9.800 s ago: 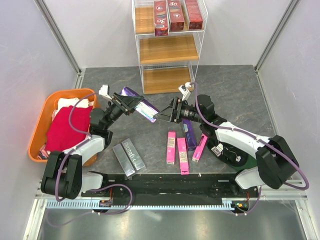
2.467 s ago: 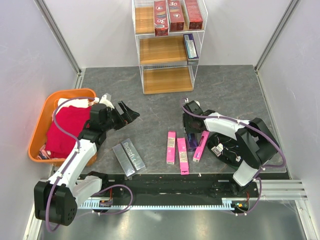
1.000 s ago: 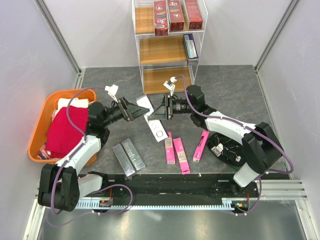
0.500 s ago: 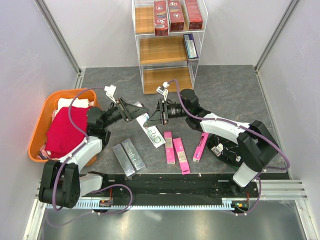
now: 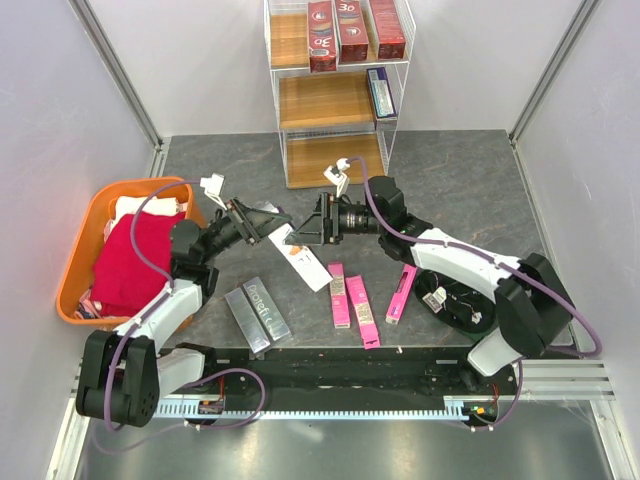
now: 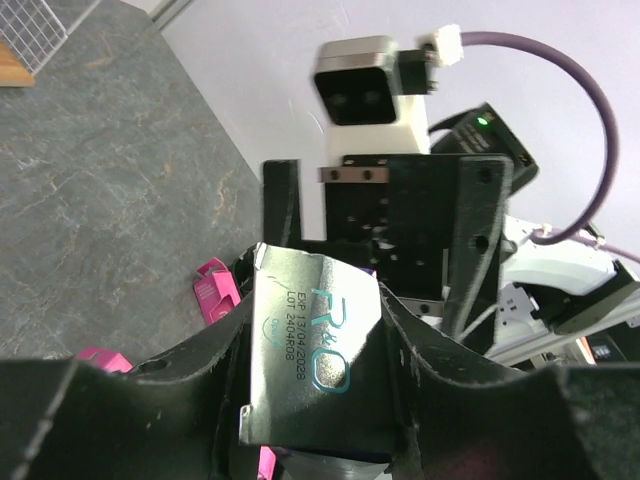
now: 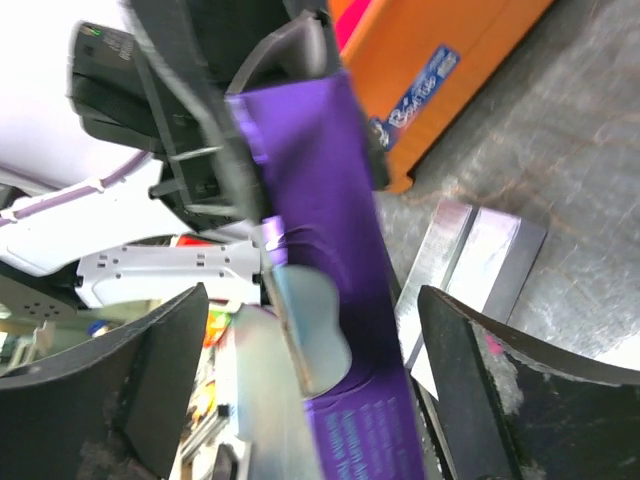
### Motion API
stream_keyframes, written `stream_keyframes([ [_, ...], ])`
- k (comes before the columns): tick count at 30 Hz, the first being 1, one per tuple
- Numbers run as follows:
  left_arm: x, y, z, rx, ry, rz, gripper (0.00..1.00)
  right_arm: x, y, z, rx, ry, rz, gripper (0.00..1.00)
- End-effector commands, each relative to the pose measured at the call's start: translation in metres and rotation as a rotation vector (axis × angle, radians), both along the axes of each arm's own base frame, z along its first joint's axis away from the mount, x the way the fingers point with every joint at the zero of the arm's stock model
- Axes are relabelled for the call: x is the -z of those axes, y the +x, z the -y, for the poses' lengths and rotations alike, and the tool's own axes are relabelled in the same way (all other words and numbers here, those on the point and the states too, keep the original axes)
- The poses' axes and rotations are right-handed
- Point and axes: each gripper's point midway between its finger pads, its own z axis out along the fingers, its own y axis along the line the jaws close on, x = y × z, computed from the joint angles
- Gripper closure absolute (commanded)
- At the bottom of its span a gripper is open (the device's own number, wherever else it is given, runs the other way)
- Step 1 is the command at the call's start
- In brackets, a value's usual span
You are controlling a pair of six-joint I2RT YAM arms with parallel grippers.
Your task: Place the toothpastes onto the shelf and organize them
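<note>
**Left gripper (image 5: pixel 272 228) taking over the long purple-and-silver cardboard toothpaste box (image 5: pixel 303 262)**

I am pinching my left jaws narrow around one end of the box, where a second ago they were only standing wide about it. My right gripper (image 5: pixel 304 233) is doing the reverse. It was carrying the box a moment ago and is now standing wide, its fingers well clear on either side of the purple face in the right wrist view. The handover is therefore finishing, and the left arm alone is holding the box. It is held about level in my left jaws, well above the grey stone-patterned table (image 5: pixel 450 180).

Below it, three slim bright pink boxes (image 5: pixel 360 310) and two silver-grey boxes (image 5: pixel 257 315) are lying flat, not yet shelved. Further out, the tall white wire shelf with wooden tiers (image 5: pixel 325 100) is carrying three red boxes (image 5: pixel 345 30) on top and one dark purple box (image 5: pixel 379 92) at the right of its middle tier.

I am judging that the right gripper should close on this box again and take it from the left to carry it to that middle tier.
</note>
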Motion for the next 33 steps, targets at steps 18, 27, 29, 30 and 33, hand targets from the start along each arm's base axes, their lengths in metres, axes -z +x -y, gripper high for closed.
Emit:
stream_keyframes([
  [18, -0.055, 0.007, -0.044, -0.170, -0.259, 0.033, 0.91, -0.009, -0.015, 0.034, 0.110, -0.026, 0.076, 0.08],
  [27, -0.055, 0.005, -0.047, -0.180, -0.293, 0.036, 0.91, -0.010, -0.030, 0.036, 0.051, 0.010, 0.049, 0.33],
  [29, -0.053, 0.005, -0.049, -0.187, -0.301, 0.036, 0.92, -0.010, -0.034, 0.036, 0.037, 0.019, 0.050, 0.35],
  [30, -0.054, 0.004, -0.049, -0.189, -0.305, 0.037, 0.92, -0.010, -0.034, 0.037, 0.035, 0.018, 0.050, 0.35],
  [33, -0.054, 0.004, -0.050, -0.194, -0.308, 0.040, 0.92, -0.007, -0.039, 0.038, 0.014, 0.008, 0.047, 0.35],
])
